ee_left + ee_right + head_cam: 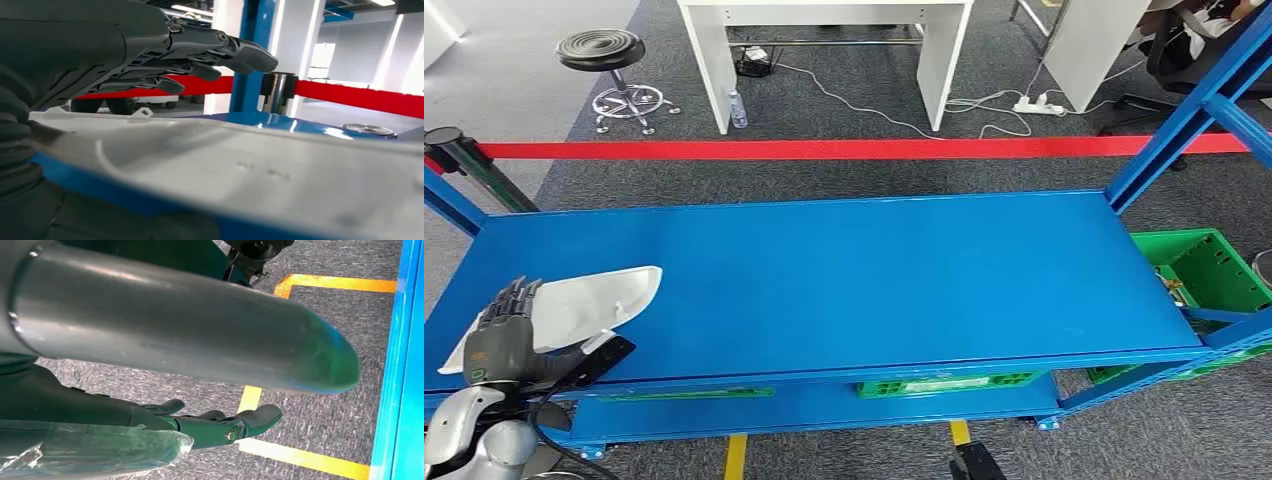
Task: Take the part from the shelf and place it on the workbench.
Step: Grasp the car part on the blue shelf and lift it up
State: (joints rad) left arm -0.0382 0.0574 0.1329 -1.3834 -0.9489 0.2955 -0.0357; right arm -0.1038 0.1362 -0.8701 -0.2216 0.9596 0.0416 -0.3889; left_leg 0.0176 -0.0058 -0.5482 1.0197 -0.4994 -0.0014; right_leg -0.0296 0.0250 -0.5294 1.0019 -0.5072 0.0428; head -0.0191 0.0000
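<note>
At the lower left of the head view, the robot's left hand (504, 335) reaches over a white, flat, curved part (594, 300) that rests on the front left corner of the blue workbench (844, 280). The dark fingers (512, 300) spread over the top of the part and a dark thumb (599, 360) sits under its near edge, but the hand has not yet closed on the part between them. In the left wrist view the same fingers (215, 47) stretch out just above the pale surface of the part (260, 170), with the blue bench top beyond. The right hand (220, 427) appears in the right wrist view, hanging over grey carpet beside the blue bench frame (402, 360), fingers loosely extended and holding nothing; yellow floor tape (300, 457) runs beneath it. The rest of the bench top is bare blue, stretching toward the right of the head view. A lower blue shelf (814, 405) sits under it, with a green crate (944, 382) showing below the front edge and another green crate (1209, 265) at the right. Behind the bench, a red barrier belt (824, 149) crosses the frame, fixed to a black post (469, 160) at the left. Farther back, at the top, stand a black stool (609, 60), a white table (824, 40), a small bottle (738, 110) by its leg, and a white power strip (1039, 104) with trailing cables.
</note>
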